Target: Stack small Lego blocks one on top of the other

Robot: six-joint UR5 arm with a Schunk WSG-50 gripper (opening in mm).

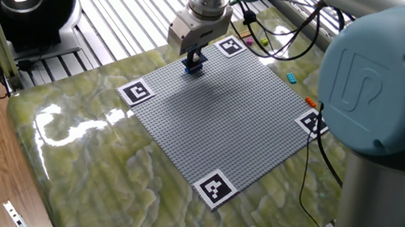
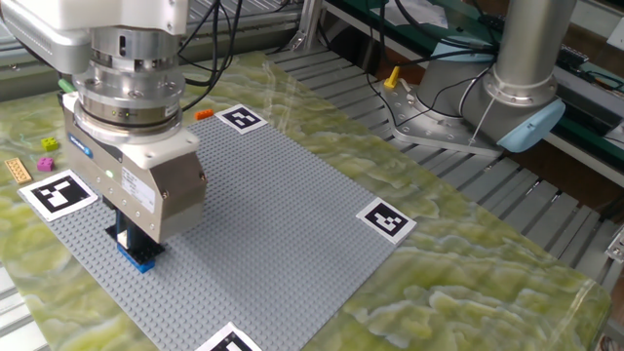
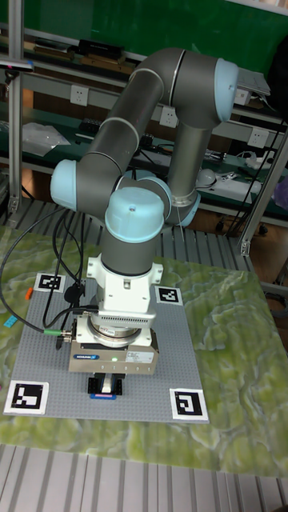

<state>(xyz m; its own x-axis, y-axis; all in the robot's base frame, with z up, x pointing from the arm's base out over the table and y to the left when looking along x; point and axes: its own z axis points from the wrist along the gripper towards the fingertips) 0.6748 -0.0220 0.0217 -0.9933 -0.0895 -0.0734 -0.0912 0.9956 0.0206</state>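
Jaws look pinched on a dark blue Lego block (image 2: pixel 139 252) low on the grey baseplate (image 2: pixel 283 214), near a marker square (image 2: pixel 60 194). Lifting before its studs seat, or releasing crooked, could leave it loose or tilted.

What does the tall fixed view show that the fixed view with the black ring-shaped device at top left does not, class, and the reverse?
Only the tall view: the arm's bent elbow and wall sockets behind. Only the ring view: wooden floor. Both: the gripper down over a dark blue brick on the baseplate, among black-and-white markers.
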